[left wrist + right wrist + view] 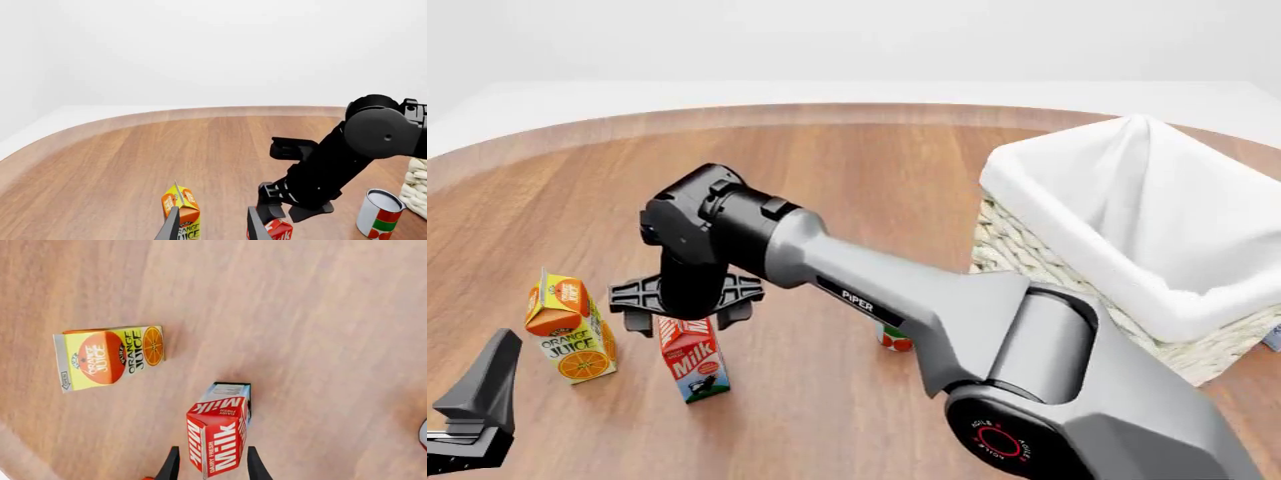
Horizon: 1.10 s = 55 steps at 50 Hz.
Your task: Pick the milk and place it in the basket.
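Observation:
The milk [695,360] stands upright on the table, red top up; it also shows in the right wrist view [217,438] and the left wrist view [279,231]. My right gripper [683,312] hangs just above it, open, with a finger [171,466] on each side of the red top and a small gap to the carton. The basket [1134,225] stands at the right, its white cloth folded over the rim. My left gripper [481,400] is open and empty, low at the front left, near the orange juice carton.
An orange juice carton [566,330] stands upright just left of the milk, also in the right wrist view [110,357]. A red-and-green can [380,215] stands between the milk and the basket, mostly hidden behind my right arm [868,300] in the front view.

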Each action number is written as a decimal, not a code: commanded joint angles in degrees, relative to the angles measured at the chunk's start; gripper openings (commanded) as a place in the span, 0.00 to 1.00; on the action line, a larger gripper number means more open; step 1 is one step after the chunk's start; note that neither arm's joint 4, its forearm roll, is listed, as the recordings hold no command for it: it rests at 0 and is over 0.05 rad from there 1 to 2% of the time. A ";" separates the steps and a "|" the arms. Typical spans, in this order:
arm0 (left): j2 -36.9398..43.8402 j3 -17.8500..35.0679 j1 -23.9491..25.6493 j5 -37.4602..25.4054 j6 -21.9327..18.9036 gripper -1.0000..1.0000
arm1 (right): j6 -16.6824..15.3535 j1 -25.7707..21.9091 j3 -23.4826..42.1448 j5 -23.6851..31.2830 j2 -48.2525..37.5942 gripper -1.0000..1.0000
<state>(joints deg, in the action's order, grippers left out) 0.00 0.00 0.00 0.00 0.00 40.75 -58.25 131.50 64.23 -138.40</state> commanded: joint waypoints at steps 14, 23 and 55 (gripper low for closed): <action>0.00 0.00 0.00 0.00 0.00 1.00 | 0.06 -0.41 -0.30 -1.00 -1.66 1.00; 0.00 0.00 0.00 0.00 0.00 1.00 | 0.64 -1.24 -1.08 -1.91 -1.74 1.00; 0.00 0.00 0.00 0.00 0.00 1.00 | 0.96 -0.32 -0.80 -3.20 -4.39 1.00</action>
<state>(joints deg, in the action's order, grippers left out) 0.00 0.00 0.00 0.00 0.00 41.62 -58.89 130.91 61.97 -140.69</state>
